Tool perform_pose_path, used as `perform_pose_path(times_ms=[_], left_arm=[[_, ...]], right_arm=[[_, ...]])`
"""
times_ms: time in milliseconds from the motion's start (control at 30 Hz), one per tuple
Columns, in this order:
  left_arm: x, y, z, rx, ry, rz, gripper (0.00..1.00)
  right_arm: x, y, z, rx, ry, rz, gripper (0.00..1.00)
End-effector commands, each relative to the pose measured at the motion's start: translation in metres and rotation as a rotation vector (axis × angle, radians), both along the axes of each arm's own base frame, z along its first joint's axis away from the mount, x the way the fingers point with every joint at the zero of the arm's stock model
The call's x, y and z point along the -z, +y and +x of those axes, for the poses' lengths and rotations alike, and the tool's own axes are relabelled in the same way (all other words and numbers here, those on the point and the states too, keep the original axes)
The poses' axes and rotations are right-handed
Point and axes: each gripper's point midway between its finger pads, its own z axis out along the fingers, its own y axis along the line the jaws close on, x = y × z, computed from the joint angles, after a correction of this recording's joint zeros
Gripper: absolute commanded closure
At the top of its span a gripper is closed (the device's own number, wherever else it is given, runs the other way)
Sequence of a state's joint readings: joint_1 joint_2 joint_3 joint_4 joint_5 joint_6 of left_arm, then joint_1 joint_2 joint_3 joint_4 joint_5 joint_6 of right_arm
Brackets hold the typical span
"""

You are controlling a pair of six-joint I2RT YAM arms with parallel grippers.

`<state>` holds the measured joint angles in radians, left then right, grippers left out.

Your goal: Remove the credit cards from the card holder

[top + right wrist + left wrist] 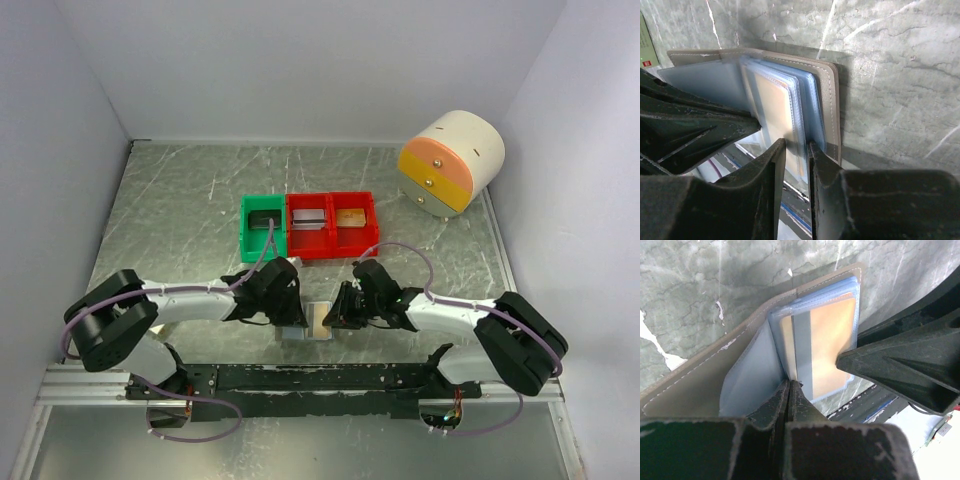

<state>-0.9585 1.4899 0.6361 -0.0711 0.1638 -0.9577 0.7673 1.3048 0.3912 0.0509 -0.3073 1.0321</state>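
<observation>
Fingers, left: left gripper (790, 386) is pressed together, tips meeting at the lower edge of a blue pocket leaf. Cannot tell whether a leaf or a card edge is nipped between them.
Fingers, right: right gripper (796, 150) is part open around the bundle of pocket leaves, one finger on each side.
Card holder: card holder (305, 325) lies open on the table (180, 200) between the two grippers, near the table's near edge. Its grey cover is flat and its pockets are fanned up.
Card: one orange card (832, 345) sits fully in a pocket, not yet drawn out. Any others are hidden among the leaves.
Step (judged): early. The leaves are being parted and steadied, and no card is out.
Next move (judged): right gripper holds the bundle down while the left pinches the card alone and slides it along the pocket. Which side the pocket opens on cannot be told.
Edges: leaf edges are thin and slippery, so a pinch may catch plastic instead of card. The grippers' tips are a few centimetres apart.
Room: green bin (247, 225) and red bins (330, 222) stand side by side, farther back. Bare table lies on both sides.
</observation>
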Motion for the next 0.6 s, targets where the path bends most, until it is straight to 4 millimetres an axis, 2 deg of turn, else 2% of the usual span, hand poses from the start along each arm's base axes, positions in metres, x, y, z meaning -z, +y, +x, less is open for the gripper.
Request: perform_pose_path(times_ms=[0, 567], left_arm=[[-0.031, -0.019, 0.003, 0.028, -0.048, -0.123, 0.93], [-0.025, 0.004, 0.004, -0.031, -0.061, -0.032, 0.93]], right_arm=[[0.013, -0.005, -0.009, -0.013, 0.034, -0.055, 0.76], [0.003, -0.017, 0.001, 0.056, -0.021, -0.096, 0.79]])
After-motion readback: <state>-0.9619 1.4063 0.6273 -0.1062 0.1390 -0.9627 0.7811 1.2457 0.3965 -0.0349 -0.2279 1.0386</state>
